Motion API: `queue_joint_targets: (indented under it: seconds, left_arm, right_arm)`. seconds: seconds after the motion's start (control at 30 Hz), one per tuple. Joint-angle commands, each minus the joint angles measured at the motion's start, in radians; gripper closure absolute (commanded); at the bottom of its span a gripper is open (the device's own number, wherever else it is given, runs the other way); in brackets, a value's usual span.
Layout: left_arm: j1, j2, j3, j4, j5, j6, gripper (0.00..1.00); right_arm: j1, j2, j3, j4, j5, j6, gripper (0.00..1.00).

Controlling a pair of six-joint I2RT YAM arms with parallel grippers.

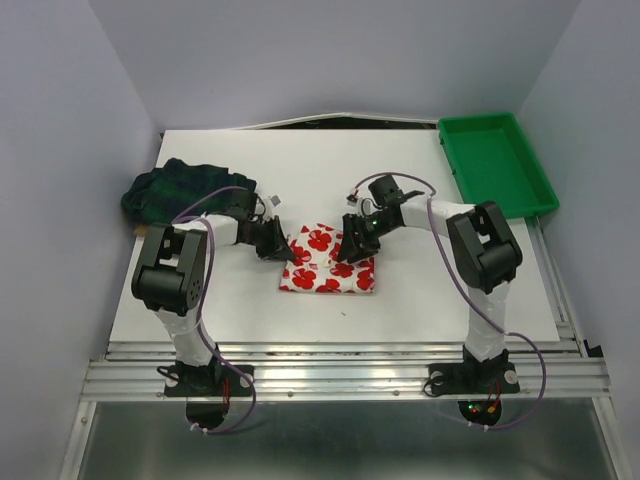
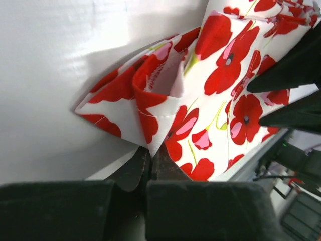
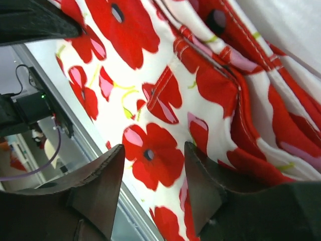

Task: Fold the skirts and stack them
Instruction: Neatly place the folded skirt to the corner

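white cloth printed with red poppies, the floral skirt (image 1: 328,262), lies folded into a small rectangle near the middle of the pale table (image 1: 430,300), between the two robot arms. the left gripper (image 1: 281,246) reaches in from the left and meets the skirt's left edge. seen from the left wrist camera, its two dark fingers are pressed together with a corner of the folded floral cloth pinched between them, and the corner's layers stand up in a small peak just beyond the fingertips. the right gripper (image 1: 345,250) is over the skirt's upper right part, pointing down at it. from the right wrist camera its two fingers stand partly apart, with flat poppy-print cloth and its stitched seams showing through the gap, and nothing is clamped between them. whether those fingertips touch the cloth cannot be told. the plaid skirt (image 1: 185,192), dark green and navy, sits in a loose rumpled heap at the far left of the table, well apart from the floral skirt and beyond the left arm's elbow. a green plastic tray (image 1: 497,165) rests at the far right corner of the table.
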Motion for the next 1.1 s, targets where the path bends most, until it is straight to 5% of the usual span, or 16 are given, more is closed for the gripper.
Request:
queue_joint_targets:
  seconds: [0.0, 0.3, 0.7, 1.07]
  left_arm:
    - [0.007, -0.023, 0.127, -0.142, -0.19, 0.124, 1.0]
    - [0.011, -0.049, 0.114, -0.153, -0.201, 0.167, 1.0]
    - [0.011, -0.018, 0.178, -0.192, -0.23, 0.198, 1.0]
    - [0.016, 0.011, 0.199, -0.196, -0.241, 0.204, 1.0]
  right_arm:
    - [-0.045, -0.047, 0.061, -0.076, 0.138, -0.046, 0.41]
    - [-0.102, -0.211, -0.054, -0.084, 0.21, 0.028, 0.39]
    - [-0.102, -0.058, -0.124, 0.166, 0.055, 0.233, 0.41]
    - [-0.071, -0.09, -0.193, 0.21, 0.104, 0.251, 0.44]
